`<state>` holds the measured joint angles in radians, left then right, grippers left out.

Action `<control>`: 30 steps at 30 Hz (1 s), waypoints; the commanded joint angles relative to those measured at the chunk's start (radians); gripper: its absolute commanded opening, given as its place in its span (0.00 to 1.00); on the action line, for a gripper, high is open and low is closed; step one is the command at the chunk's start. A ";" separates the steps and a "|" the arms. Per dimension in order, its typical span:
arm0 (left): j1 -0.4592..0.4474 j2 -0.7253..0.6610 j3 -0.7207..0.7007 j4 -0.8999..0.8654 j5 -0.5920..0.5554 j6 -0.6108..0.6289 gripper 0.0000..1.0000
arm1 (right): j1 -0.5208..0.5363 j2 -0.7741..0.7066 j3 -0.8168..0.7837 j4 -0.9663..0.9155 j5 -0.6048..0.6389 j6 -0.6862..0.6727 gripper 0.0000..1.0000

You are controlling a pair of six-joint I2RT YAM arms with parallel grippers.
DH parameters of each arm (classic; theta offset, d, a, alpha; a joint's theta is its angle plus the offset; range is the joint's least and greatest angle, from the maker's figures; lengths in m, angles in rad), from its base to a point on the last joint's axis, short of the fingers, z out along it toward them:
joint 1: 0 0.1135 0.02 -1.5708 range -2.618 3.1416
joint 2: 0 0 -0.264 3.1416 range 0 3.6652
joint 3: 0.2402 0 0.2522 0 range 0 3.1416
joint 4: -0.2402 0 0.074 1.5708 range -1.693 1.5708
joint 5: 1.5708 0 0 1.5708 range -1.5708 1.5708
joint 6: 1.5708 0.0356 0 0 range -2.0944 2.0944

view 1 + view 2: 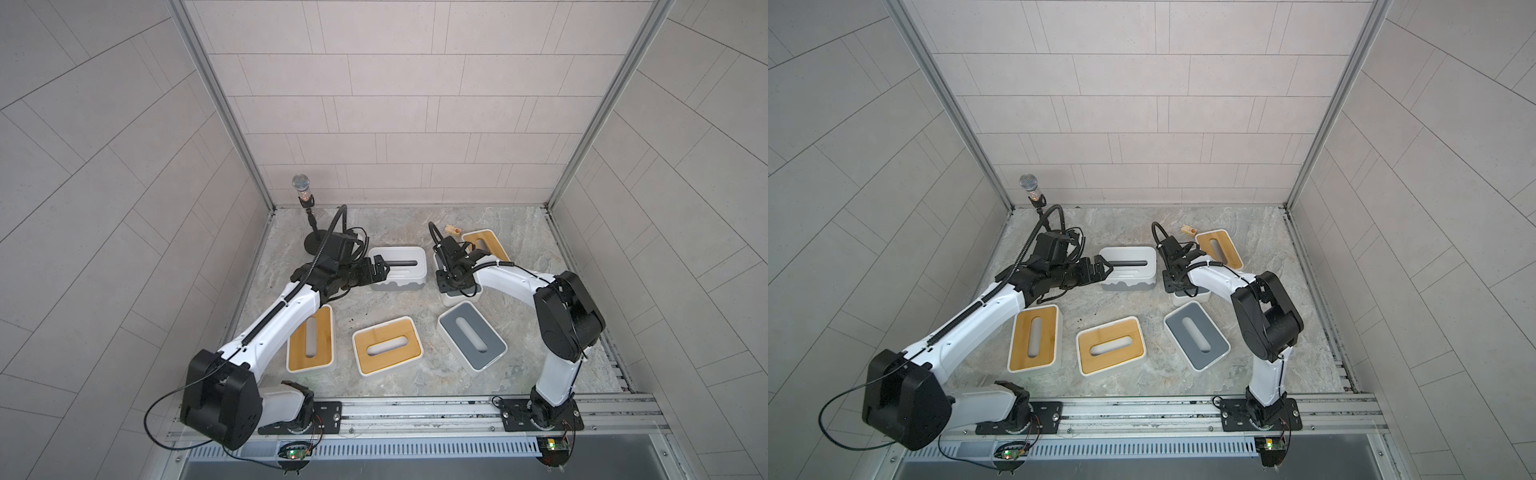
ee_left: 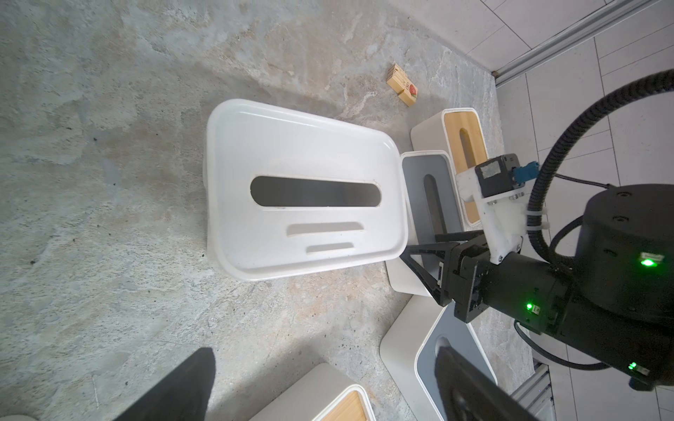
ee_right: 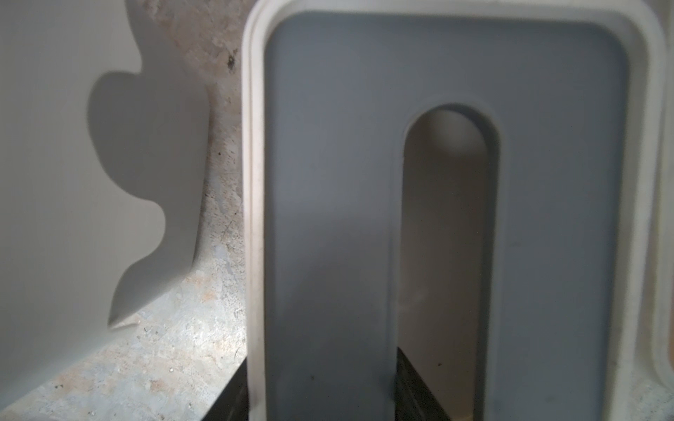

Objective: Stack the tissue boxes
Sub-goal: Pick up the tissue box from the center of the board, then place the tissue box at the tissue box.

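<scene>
Right gripper: clamped on held grey box, one finger in its slot, one outside its wall
Left gripper: jaws wide, empty, at end of all-white box
Held grey box: between all-white box and far bamboo box
Nearer the arm bases: second grey box, middle bamboo box, left bamboo box, all apart

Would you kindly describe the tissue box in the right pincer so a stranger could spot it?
On the stone tabletop's far right, a bamboo-topped box sits by a wooden block. Beside it, toward the middle and mostly hidden under the right arm, stands the grey-topped box. Unlike the front grey box, it has the right pincer gripping its lid.
</scene>
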<state>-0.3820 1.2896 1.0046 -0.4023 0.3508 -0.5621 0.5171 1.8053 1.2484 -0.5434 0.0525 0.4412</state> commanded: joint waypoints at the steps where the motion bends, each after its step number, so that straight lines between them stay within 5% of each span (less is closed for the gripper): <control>1: -0.001 -0.043 0.009 -0.005 -0.004 0.023 1.00 | -0.012 -0.091 -0.008 -0.003 0.025 -0.007 0.37; 19: 0.094 -0.104 -0.023 0.047 0.020 -0.006 1.00 | -0.004 -0.388 0.008 -0.070 -0.037 -0.058 0.34; 30: 0.198 -0.064 -0.029 0.069 0.079 -0.039 1.00 | 0.116 -0.311 0.200 -0.157 -0.069 -0.149 0.34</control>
<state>-0.2005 1.2156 0.9890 -0.3504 0.4061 -0.5877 0.6128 1.4693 1.3991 -0.6804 -0.0181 0.3351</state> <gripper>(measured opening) 0.999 0.492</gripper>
